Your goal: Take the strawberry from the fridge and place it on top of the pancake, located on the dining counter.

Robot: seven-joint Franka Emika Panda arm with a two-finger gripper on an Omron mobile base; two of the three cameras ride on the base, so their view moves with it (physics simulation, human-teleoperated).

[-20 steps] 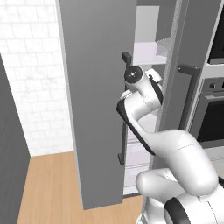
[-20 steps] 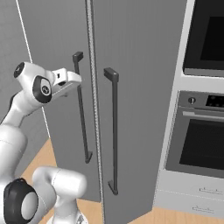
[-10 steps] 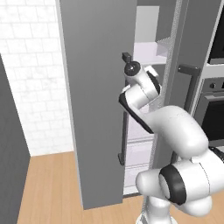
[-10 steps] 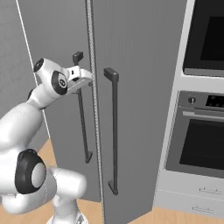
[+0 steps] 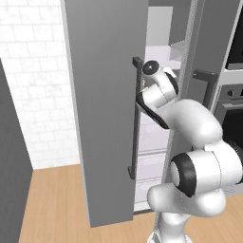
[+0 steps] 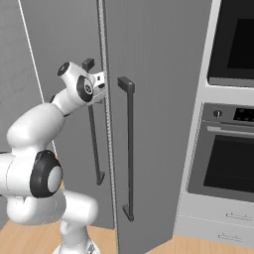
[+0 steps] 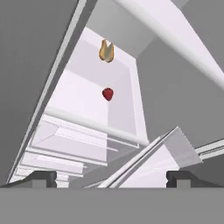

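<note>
The fridge (image 5: 99,118) stands with its left door swung open and its right door (image 6: 158,99) partly open. My arm (image 5: 163,95) reaches into the gap between the doors. In the hand view the strawberry (image 7: 107,94), a tiny red berry, lies on a white shelf (image 7: 83,94) inside, well ahead of my gripper (image 7: 111,178). The two fingertips (image 7: 43,177) stand wide apart with nothing between them, so the gripper is open. The pancake and the dining counter are out of view.
A small yellow-brown food item (image 7: 106,51) sits beyond the strawberry. White drawers (image 7: 65,144) lie nearer the hand. Two dark bar handles (image 6: 129,144) run down the doors. An oven stack (image 6: 233,163) stands right of the fridge, a white brick wall (image 5: 33,71) left.
The arm has swung toward the gap between the fridge doors, and the hand has gone further into the opening. The jaws have stayed open.
</note>
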